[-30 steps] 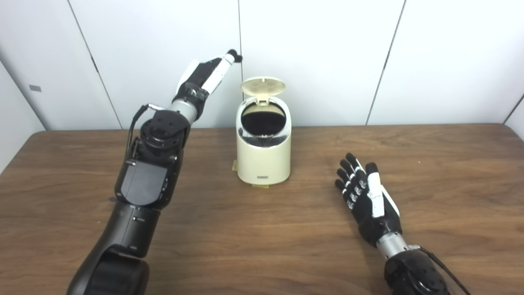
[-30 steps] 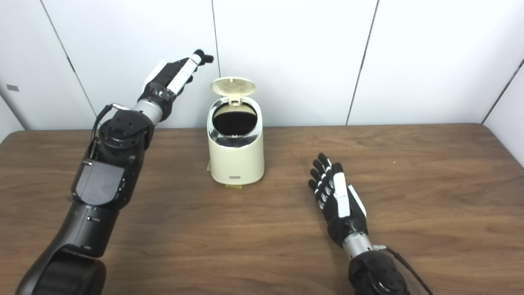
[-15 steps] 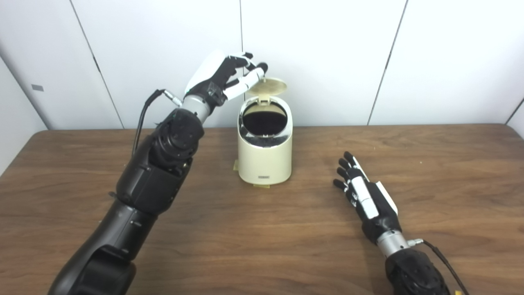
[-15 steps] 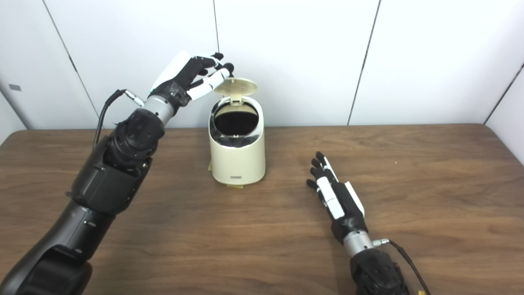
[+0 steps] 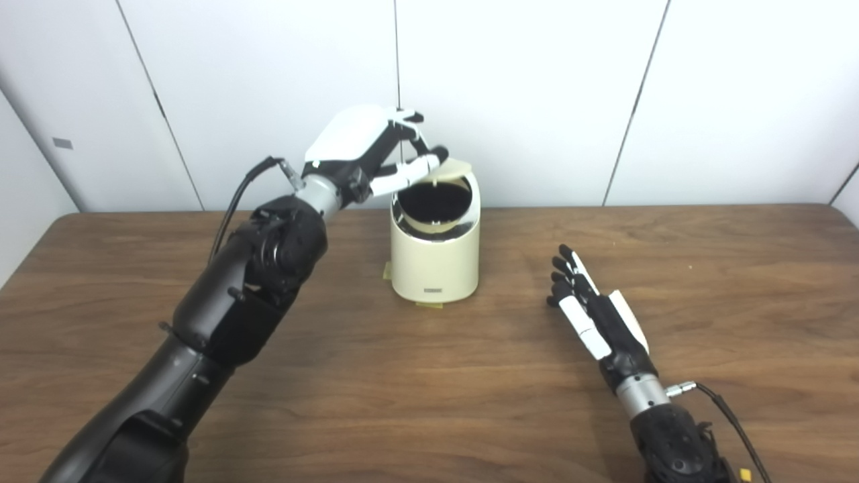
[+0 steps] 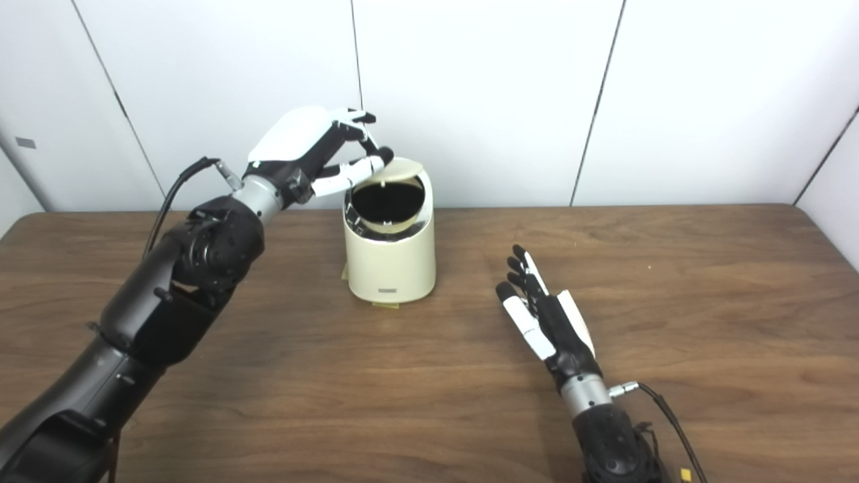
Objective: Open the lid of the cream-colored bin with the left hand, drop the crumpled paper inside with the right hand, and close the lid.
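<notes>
The cream-colored bin [image 5: 435, 258] stands at the back middle of the table. Its round lid [image 5: 448, 171] is tilted forward, half lowered over the dark opening. My left hand [image 5: 376, 151] is above the bin's left rim, fingers curled together, with fingertips resting on top of the lid. My right hand [image 5: 590, 315] lies low over the table to the right of the bin, fingers straight and apart, holding nothing. No crumpled paper shows in either view; the bin's inside is dark.
The brown wooden table [image 5: 429, 376] spreads to all sides. A white panelled wall [image 5: 537, 100] stands close behind the bin. Small tan pads [image 5: 427, 305] stick out under the bin's base. A cable [image 5: 728, 409] runs from my right wrist.
My left hand came down from beside the upright lid onto it and has pushed it forward to half lowered. My right hand has turned edge-on and moved slightly forward and to the left.
</notes>
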Tool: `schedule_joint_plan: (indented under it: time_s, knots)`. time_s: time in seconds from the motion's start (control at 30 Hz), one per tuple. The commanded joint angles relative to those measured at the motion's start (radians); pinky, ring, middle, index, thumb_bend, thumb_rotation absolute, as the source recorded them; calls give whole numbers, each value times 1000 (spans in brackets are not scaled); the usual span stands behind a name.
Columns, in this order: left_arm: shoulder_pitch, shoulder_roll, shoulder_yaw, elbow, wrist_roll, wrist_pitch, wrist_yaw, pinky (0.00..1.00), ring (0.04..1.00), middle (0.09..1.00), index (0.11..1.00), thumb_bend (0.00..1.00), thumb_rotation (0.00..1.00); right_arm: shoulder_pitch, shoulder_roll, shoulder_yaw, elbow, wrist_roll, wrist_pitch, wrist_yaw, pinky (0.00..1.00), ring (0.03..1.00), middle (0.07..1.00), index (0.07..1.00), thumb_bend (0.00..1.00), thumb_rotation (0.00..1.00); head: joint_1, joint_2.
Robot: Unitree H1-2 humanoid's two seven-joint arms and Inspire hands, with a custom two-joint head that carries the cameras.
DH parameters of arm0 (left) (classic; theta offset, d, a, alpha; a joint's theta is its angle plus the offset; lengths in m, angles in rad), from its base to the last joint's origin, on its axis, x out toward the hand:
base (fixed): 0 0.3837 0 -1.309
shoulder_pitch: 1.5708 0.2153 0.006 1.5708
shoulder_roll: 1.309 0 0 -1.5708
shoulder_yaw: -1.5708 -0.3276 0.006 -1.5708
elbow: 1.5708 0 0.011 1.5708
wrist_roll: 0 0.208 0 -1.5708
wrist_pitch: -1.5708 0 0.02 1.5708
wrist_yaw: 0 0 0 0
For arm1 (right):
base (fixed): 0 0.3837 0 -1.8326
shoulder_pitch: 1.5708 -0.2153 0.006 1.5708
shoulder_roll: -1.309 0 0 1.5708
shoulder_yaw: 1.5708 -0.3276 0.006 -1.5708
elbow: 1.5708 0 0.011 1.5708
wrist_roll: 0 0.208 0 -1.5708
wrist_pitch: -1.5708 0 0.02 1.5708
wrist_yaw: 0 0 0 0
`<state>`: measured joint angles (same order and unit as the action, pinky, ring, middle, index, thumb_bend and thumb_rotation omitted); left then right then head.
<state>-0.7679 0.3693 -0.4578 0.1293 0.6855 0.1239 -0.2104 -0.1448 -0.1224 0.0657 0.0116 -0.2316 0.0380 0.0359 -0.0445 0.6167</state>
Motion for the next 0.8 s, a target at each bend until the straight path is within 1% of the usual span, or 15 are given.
schedule_joint_plan:
  time_s: [0.0, 0.07, 0.1, 0.17, 0.27, 0.37, 0.43, 0.47, 0.53, 0.57, 0.7, 0.77]
  knots:
    - [-36, 22, 0, -18, 55, -42, 20, 892, 953, 895, 606, 514, 988, -28, -21, 1, -24, -28, -15, -16, 755, 898, 957, 1000, 630, 984, -4, 3]
    - [-25, 24, -3, -12, 84, -60, 21, 901, 948, 893, 610, 511, 987, -29, -20, -1, -29, -36, -10, -16, 751, 893, 956, 1000, 621, 986, -4, 5]
    - [-18, 24, -6, -13, 100, -65, 18, 911, 944, 893, 616, 510, 967, -29, -20, -2, -34, -38, -3, -14, 747, 894, 958, 1000, 623, 990, -5, 7]
    - [-4, 25, -12, -17, 127, -72, 7, 922, 943, 896, 628, 509, 959, -30, -20, -4, -45, -37, 15, -6, 745, 899, 962, 1000, 623, 998, -6, 13]
    - [17, 23, -16, -27, 154, -85, -8, 950, 955, 903, 649, 537, 970, -30, -26, -3, -65, -28, 42, 14, 785, 939, 986, 1000, 628, 1000, -10, 19]
    - [34, 16, -20, -33, 181, -92, -8, 942, 958, 902, 644, 533, 930, -28, -35, 4, -87, -38, 59, 28, 817, 959, 996, 1000, 631, 1000, -13, 26]
    - [44, 11, -21, -34, 195, -98, -5, 930, 959, 900, 639, 524, 910, -26, -39, 8, -97, -45, 65, 28, 869, 966, 993, 1000, 630, 1000, -15, 28]
    - [53, 6, -20, -33, 197, -101, 1, 928, 959, 900, 638, 522, 907, -26, -42, 11, -101, -52, 70, 27, 879, 967, 992, 1000, 630, 1000, -16, 29]
    - [68, -1, -17, -33, 198, -110, 14, 920, 954, 896, 631, 508, 864, -25, -46, 13, -108, -65, 79, 25, 971, 985, 992, 1000, 642, 1000, -17, 32]
    - [76, -1, -18, -35, 201, -115, 19, 919, 954, 896, 629, 506, 857, -25, -48, 14, -110, -69, 84, 26, 985, 988, 992, 1000, 644, 1000, -17, 35]
    - [95, 0, -24, -57, 229, -118, 18, 937, 969, 913, 645, 506, 921, -24, -52, 10, -120, -60, 100, 34, 1000, 998, 997, 1000, 636, 1000, -17, 45]
    - [104, 0, -29, -64, 250, -121, 22, 930, 965, 913, 652, 508, 937, -26, -50, 8, -123, -55, 101, 35, 978, 993, 999, 1000, 625, 1000, -18, 49]
